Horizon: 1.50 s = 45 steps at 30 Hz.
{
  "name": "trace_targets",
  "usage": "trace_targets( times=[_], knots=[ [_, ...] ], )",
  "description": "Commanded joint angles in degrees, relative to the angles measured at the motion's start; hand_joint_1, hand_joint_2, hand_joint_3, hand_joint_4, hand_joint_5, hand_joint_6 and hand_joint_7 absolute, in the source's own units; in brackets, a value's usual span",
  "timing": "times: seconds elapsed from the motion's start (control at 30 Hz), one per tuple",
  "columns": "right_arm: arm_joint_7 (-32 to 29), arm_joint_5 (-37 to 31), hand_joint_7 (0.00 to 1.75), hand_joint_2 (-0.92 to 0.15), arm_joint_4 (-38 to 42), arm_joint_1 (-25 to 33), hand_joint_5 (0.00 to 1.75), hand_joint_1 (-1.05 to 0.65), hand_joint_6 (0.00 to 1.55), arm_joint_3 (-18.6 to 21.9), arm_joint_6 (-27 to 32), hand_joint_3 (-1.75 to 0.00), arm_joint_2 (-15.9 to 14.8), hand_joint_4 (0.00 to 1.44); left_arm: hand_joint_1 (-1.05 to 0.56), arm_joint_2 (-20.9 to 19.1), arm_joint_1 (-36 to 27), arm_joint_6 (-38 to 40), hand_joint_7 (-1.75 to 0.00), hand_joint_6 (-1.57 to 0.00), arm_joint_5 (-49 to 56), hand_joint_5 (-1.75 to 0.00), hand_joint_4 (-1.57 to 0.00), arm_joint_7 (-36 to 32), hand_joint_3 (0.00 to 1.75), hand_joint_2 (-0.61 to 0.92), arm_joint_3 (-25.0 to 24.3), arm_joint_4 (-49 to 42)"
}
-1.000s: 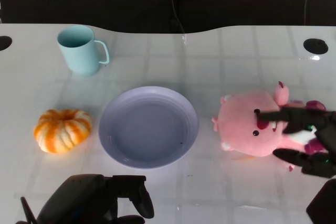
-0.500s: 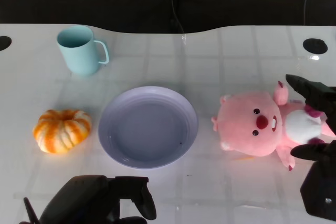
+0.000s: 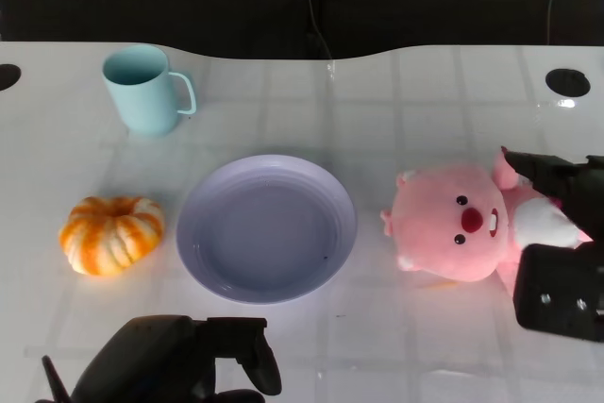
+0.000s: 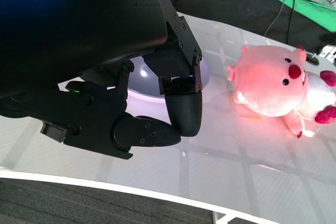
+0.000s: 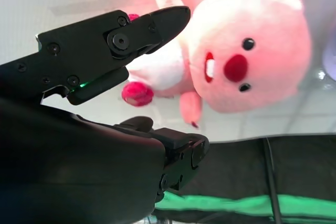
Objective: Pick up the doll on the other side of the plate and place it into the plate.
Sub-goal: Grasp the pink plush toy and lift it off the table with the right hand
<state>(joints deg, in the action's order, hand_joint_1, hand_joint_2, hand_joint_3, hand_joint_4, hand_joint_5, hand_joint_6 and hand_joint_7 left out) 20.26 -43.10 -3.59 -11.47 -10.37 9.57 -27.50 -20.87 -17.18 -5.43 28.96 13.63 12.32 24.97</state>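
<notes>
A: What did the right hand (image 3: 557,252) do over the last second?
B: It withdrew from the face of the doll (image 3: 467,224), opened, then settled around the doll's body, fingers apart on either side.
A: Did the doll shift?
B: Barely.

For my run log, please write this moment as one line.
phase: reaching | right hand: open beside pink doll, not gripping | left hand: idle, fingers curled, holds nothing | plate: holds nothing
</notes>
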Motion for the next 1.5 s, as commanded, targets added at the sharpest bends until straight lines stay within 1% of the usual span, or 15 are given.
trace_targets(
  times=[0.03, 0.23, 0.7, 0.87, 0.97, 1.2, 1.23, 1.27, 1.3, 1.33, 1.37, 1.4, 1.43, 1.47, 1.5],
  knots=[
    [-0.7, -0.4, 0.02, -0.85, 6.0, -3.5, 0.41, -0.7, 0.16, -2.1, -0.2, 0.0, -0.3, 0.08, -0.27, -0.4, -0.5, 0.1, -1.12, -0.68, 0.4, -1.59, -0.66, 0.2, 0.31, 0.92, 0.0, 0.8],
    [-1.9, -0.7, 0.01, -0.88, 17.4, -9.2, 0.33, -0.69, 0.18, -6.3, 0.0, -0.01, 1.4, 0.13, -0.28, -0.2, -0.8, 0.5, -1.12, -0.7, 0.6, -1.59, -0.68, 0.2, 0.31, 0.92, 0.2, 1.5],
    [-6.9, -1.7, 0.03, -0.92, 43.0, -22.2, 0.15, -0.76, 0.41, -16.2, -3.3, -0.1, 6.0, 0.47, -0.3, -0.7, -2.2, 1.3, -1.15, -0.68, 0.0, -1.61, -0.66, 0.9, 0.33, 0.92, -0.6, 3.4],
    [-10.9, -2.6, 0.04, -0.92, 52.9, -26.6, 0.18, -0.78, 0.48, -19.6, -5.5, -0.12, 8.6, 0.65, -0.29, -0.8, -2.3, 0.3, -1.15, -0.68, -0.2, -1.6, -0.67, 0.5, 0.33, 0.92, -0.8, 3.2],
    [-13.0, -2.8, 0.05, -0.92, 58.4, -29.0, 0.16, -0.75, 0.53, -21.1, -6.2, -0.14, 10.2, 0.67, -0.3, -0.8, -2.3, 0.4, -1.15, -0.68, -0.5, -1.59, -0.67, 0.8, 0.34, 0.92, -0.9, 3.2],
    [-22.1, -1.4, 0.11, -0.92, 66.6, -31.1, 0.16, -0.31, 1.0, -21.2, -10.3, -0.03, 12.2, 0.97, -0.3, -0.8, -2.2, 0.7, -1.16, -0.67, -0.4, -1.58, -0.67, 0.9, 0.34, 0.92, -0.8, 3.3],
    [-24.1, -1.3, 0.12, -0.92, 66.5, -30.9, 0.19, -0.3, 1.05, -21.1, -11.1, -0.08, 11.9, 1.02, -0.31, -0.7, -2.1, 0.9, -1.16, -0.67, -0.4, -1.59, -0.67, 1.1, 0.34, 0.92, -0.7, 3.4],
    [-25.9, -1.4, 0.13, -0.92, 66.5, -30.7, 0.41, -0.29, 1.1, -21.1, -11.9, -0.1, 11.6, 1.0, -0.31, -0.6, -2.0, 1.2, -1.17, -0.67, -0.3, -1.59, -0.67, 1.2, 0.35, 0.92, -0.6, 3.4],
    [-27.4, -1.4, 0.15, -0.92, 66.6, -30.7, 0.84, -0.26, 1.16, -21.1, -12.6, -0.13, 11.5, 0.89, -0.32, -0.5, -1.9, 1.3, -1.17, -0.67, -0.3, -1.6, -0.67, 1.3, 0.35, 0.92, -0.5, 3.4],
    [-28.7, -1.3, 0.19, -0.92, 66.8, -30.6, 1.08, -0.25, 1.17, -21.0, -13.0, -0.13, 11.4, 0.82, -0.32, -0.5, -1.8, 1.2, -1.18, -0.67, -0.2, -1.6, -0.67, 1.1, 0.35, 0.92, -0.4, 3.3],
    [-29.6, -1.2, 0.52, -0.92, 67.0, -30.6, 1.35, -0.24, 1.08, -20.9, -13.4, -0.15, 11.4, 0.78, -0.32, -0.5, -1.8, 1.1, -1.18, -0.67, -0.2, -1.6, -0.67, 1.0, 0.35, 0.92, -0.4, 3.2],
    [-30.5, -0.8, 0.87, -0.92, 66.9, -30.5, 1.49, -0.24, 0.94, -20.5, -13.3, -0.17, 11.4, 0.76, -0.32, -0.5, -1.6, 1.0, -1.18, -0.67, -0.2, -1.6, -0.67, 0.9, 0.35, 0.92, -0.4, 3.0],
    [-32.2, -0.2, 0.99, -0.92, 66.5, -30.3, 1.52, -0.24, 0.84, -19.7, -13.6, -0.18, 11.3, 0.73, -0.32, -0.5, -1.5, 1.0, -1.18, -0.67, -0.2, -1.61, -0.67, 0.9, 0.35, 0.92, -0.3, 2.9],
    [-33.5, 0.3, 1.02, -0.92, 66.2, -30.1, 1.55, -0.24, 0.84, -19.2, -13.8, -0.18, 11.2, 0.75, -0.32, -0.5, -1.4, 1.0, -1.19, -0.67, -0.2, -1.61, -0.67, 1.0, 0.35, 0.92, -0.3, 2.9],
    [-34.4, 0.7, 0.94, -0.92, 65.9, -30.0, 1.48, -0.24, 0.86, -18.8, -13.8, -0.18, 11.1, 0.78, -0.31, -0.6, -1.3, 1.0, -1.19, -0.67, -0.3, -1.62, -0.67, 1.0, 0.35, 0.92, -0.3, 2.8]
  ],
)
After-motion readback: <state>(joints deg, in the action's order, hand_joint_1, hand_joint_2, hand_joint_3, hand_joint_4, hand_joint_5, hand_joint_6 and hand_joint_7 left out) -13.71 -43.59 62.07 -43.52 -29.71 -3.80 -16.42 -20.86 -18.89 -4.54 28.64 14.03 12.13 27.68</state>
